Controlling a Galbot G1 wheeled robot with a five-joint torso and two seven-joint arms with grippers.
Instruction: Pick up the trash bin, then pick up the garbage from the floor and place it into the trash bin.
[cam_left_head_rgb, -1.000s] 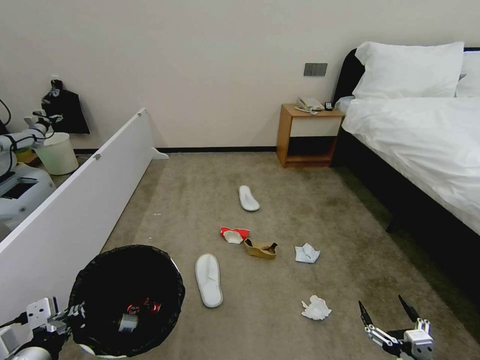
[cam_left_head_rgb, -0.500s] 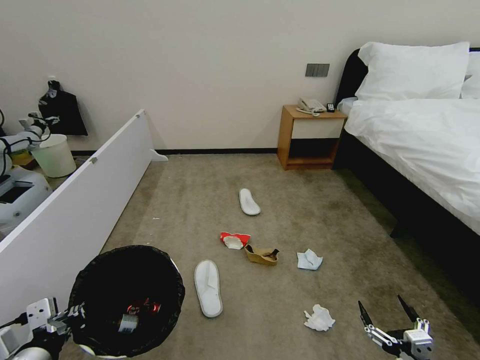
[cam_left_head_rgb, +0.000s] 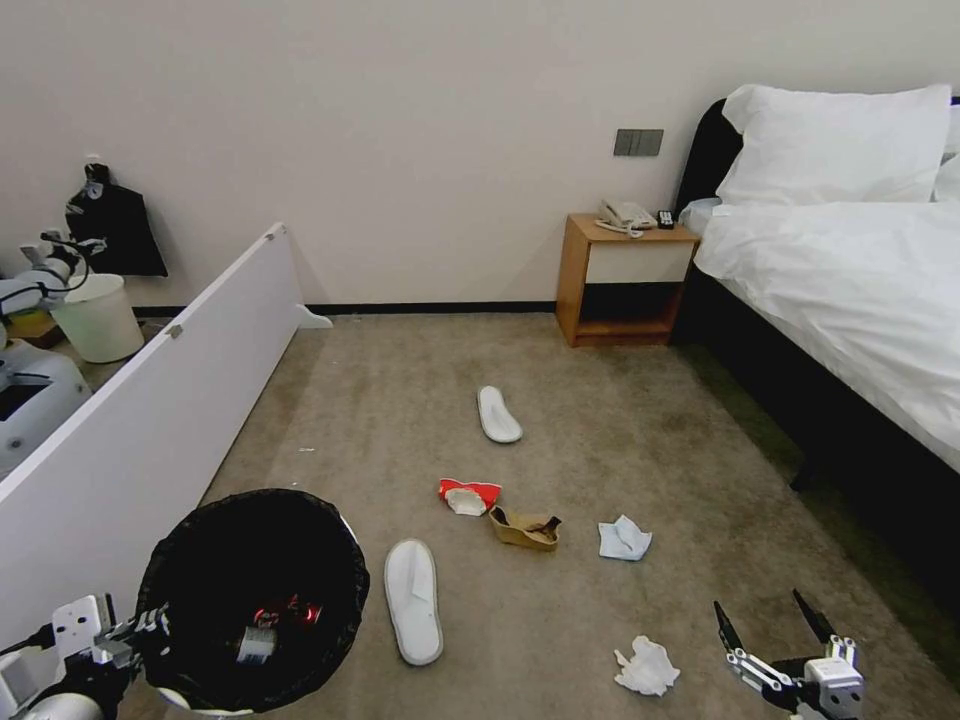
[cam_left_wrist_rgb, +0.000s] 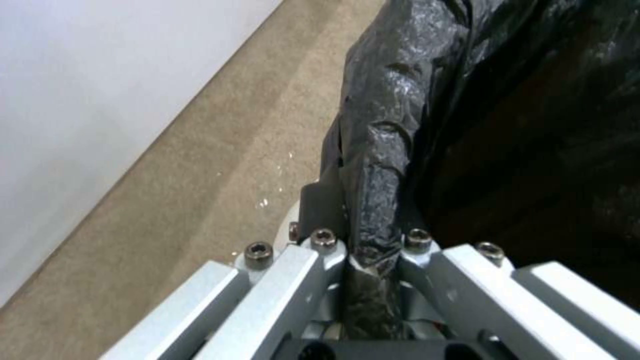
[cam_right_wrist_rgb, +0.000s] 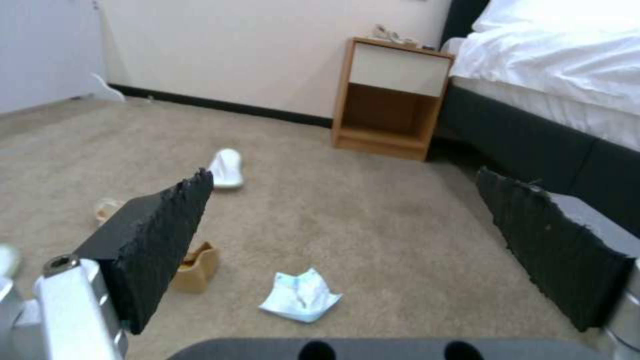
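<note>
The trash bin (cam_left_head_rgb: 355, 570), white with a black bag over its rim, hangs at my lower left. My left gripper (cam_left_head_rgb: 150, 625) is shut on its bagged rim (cam_left_wrist_rgb: 373, 165). A red can and a bottle (cam_left_head_rgb: 272, 622) lie inside. Garbage lies on the carpet: two white slippers (cam_left_head_rgb: 413, 600) (cam_left_head_rgb: 498, 414), a red-white carton (cam_left_head_rgb: 468, 493), a brown paper scrap (cam_left_head_rgb: 525, 528), a flat tissue (cam_left_head_rgb: 624, 539) and a crumpled tissue (cam_left_head_rgb: 647, 667). My right gripper (cam_left_head_rgb: 758, 603) hangs open just right of the crumpled tissue, holding nothing. The right wrist view looks past its fingers (cam_right_wrist_rgb: 160, 235) onto the flat tissue (cam_right_wrist_rgb: 300, 296).
A long white panel (cam_left_head_rgb: 150, 420) runs along the left. A wooden nightstand (cam_left_head_rgb: 625, 280) stands at the back wall beside the bed (cam_left_head_rgb: 850, 290) on the right. Behind the panel are a plain off-white bin (cam_left_head_rgb: 97, 318) and another robot (cam_left_head_rgb: 30, 380).
The whole head view has shifted: floor litter and furniture sit lower in the picture, so the camera moved. Bin and both grippers keep their places in view.
</note>
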